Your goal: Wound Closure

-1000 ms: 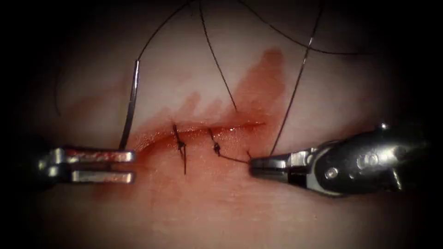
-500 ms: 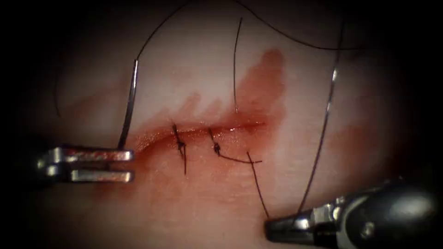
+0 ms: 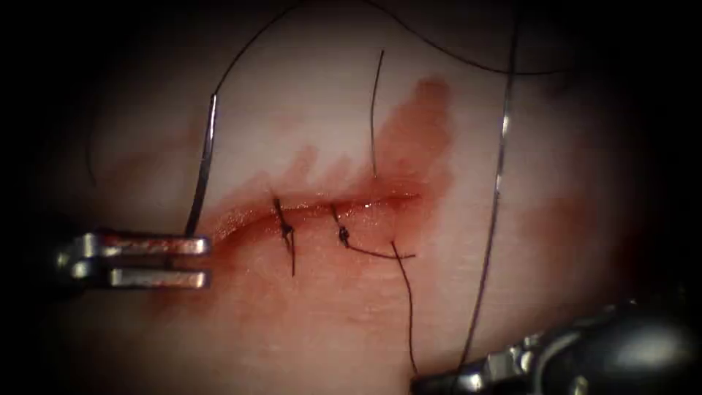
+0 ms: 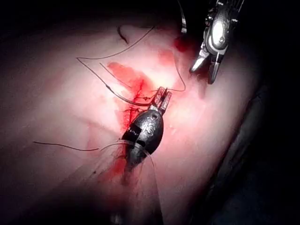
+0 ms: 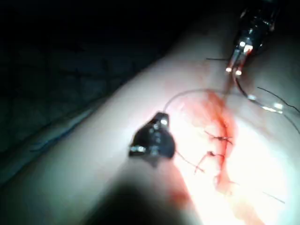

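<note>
two stitches (image 3: 287, 230) tied; left tool (image 3: 157, 261) at nine o'clock clamps needle (image 3: 203, 175); right tool (image 3: 439, 382) clamps thread (image 3: 497, 175); cut's (image 3: 380, 199) right end still gapes.

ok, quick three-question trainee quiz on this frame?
1. True or false: the needle is buried in the tissue.
2. How many knotted stitches cross the cut? A none, B two, C five.
3. Fill in: the right tool grips the ____.
Key: 1 false, it lies out in the open, left of the cut's end, its lower end at the left tool; 2 B; 3 thread.
</note>
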Robot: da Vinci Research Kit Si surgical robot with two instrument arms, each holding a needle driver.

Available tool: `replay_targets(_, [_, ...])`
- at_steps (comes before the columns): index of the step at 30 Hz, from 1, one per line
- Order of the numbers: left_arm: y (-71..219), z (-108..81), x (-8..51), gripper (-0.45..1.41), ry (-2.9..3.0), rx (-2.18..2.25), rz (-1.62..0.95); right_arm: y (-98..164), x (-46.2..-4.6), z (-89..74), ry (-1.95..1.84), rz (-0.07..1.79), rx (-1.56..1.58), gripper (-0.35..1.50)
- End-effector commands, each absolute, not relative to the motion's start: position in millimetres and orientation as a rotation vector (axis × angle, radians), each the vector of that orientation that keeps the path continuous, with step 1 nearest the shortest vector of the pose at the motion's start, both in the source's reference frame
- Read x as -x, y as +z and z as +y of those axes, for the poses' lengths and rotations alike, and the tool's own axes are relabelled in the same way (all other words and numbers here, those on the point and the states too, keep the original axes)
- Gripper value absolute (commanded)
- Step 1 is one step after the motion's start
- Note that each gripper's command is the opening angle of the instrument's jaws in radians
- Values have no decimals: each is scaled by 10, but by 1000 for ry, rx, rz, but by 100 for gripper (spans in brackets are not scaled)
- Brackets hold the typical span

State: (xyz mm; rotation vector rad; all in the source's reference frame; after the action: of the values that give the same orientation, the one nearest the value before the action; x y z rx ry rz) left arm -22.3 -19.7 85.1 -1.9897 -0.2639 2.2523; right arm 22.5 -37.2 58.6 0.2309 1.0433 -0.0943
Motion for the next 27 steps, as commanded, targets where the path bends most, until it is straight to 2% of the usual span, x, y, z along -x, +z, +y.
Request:
replay_targets(1, [860,-199,226,-45,2249,1988,-270,593,-226,-374,-75,1031,-205,99])
replay_targets(5, [873,-195,215,-45,2245,1952,-252,593,-220,-372,-46,1013,-176,109])
replay_targets(17, [966,-174,171,-45,2369,1700,-90,587,-216,-370,-42,1021,-181,109])
replay_targets(23, [1015,-177,151,41,2371,1579,-123,588,-215,-370,-42,1021,-181,109])
replay_targets(24, [1019,-176,149,71,2357,1566,-140,589,-215,-370,-42,1021,-180,109])
replay_targets(25, [1021,-174,146,93,2318,1539,-181,589,-215,-370,-43,1021,-180,109])
replay_targets(27, [1019,-169,146,116,2282,1517,-213,589,-215,-370,-42,1021,-180,109])
